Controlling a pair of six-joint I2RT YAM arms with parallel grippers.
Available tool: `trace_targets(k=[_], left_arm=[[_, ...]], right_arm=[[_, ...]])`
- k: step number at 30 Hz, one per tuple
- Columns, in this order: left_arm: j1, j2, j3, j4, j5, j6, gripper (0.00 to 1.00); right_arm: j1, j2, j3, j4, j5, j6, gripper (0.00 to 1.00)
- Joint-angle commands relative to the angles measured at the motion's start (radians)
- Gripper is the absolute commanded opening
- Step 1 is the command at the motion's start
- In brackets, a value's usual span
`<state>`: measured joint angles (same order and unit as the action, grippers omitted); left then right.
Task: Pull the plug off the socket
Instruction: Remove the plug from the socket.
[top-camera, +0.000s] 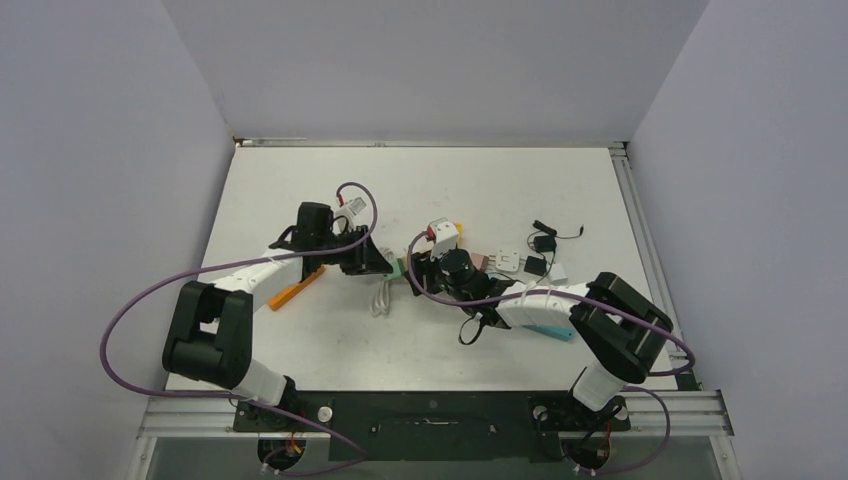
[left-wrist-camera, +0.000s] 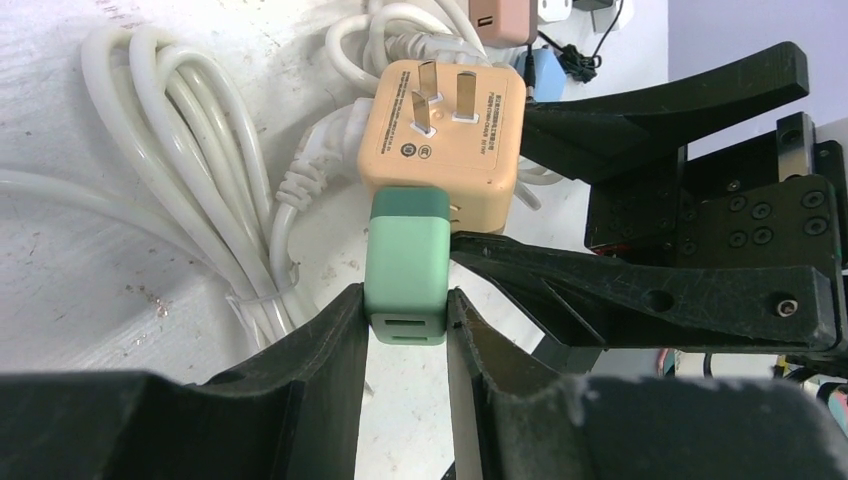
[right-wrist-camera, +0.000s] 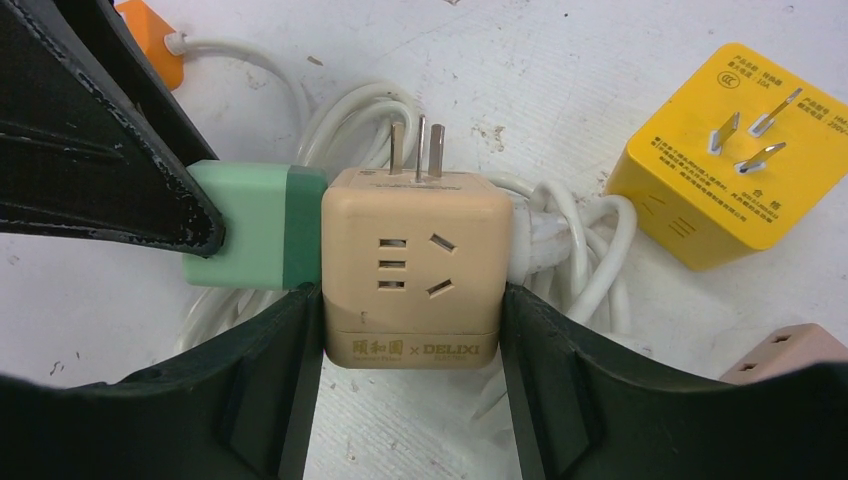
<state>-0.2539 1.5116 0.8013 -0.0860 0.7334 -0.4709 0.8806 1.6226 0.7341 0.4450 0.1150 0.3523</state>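
Note:
A green plug (left-wrist-camera: 406, 265) sits pushed into one side of a beige cube socket (left-wrist-camera: 440, 125) that has metal prongs on top. My left gripper (left-wrist-camera: 405, 330) is shut on the green plug, a finger on each side. My right gripper (right-wrist-camera: 410, 345) is shut on the beige socket (right-wrist-camera: 412, 265), its fingers pressed to both sides; the green plug (right-wrist-camera: 255, 240) sticks out to its left. In the top view both grippers meet at mid-table around the plug (top-camera: 398, 267).
A coiled white cable (left-wrist-camera: 190, 170) lies under and behind the socket. A yellow cube adapter (right-wrist-camera: 735, 165) stands to the right. An orange piece (top-camera: 296, 289), a pink adapter (top-camera: 480, 262) and small black and white chargers (top-camera: 530, 262) lie around.

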Motion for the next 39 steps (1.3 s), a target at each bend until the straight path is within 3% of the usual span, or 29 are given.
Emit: trace_targets(k=[1,5,14,26,32,39], left_arm=[[0.009,-0.050,0.084,-0.145,-0.168,0.097,0.00],[0.011,-0.022,0.112,-0.230,-0.279,0.126,0.00],[0.010,-0.020,0.125,-0.265,-0.337,0.144,0.00],[0.011,-0.072,0.036,0.064,0.098,0.004,0.00],[0.009,-0.106,0.003,0.199,0.171,-0.054,0.19],[-0.007,-0.091,0.001,0.203,0.164,-0.057,0.28]], right_arm=[[-0.044,-0.002,-0.030,-0.040,0.025,-0.009,0.05],[-0.079,-0.029,-0.061,0.007,-0.056,0.009,0.05],[-0.089,-0.035,-0.070,0.021,-0.091,0.015,0.05],[-0.091,-0.014,-0.062,0.021,-0.093,0.013,0.05],[-0.091,-0.008,-0.061,0.021,-0.094,0.013,0.05],[-0.091,-0.012,-0.062,0.021,-0.095,0.012,0.05]])
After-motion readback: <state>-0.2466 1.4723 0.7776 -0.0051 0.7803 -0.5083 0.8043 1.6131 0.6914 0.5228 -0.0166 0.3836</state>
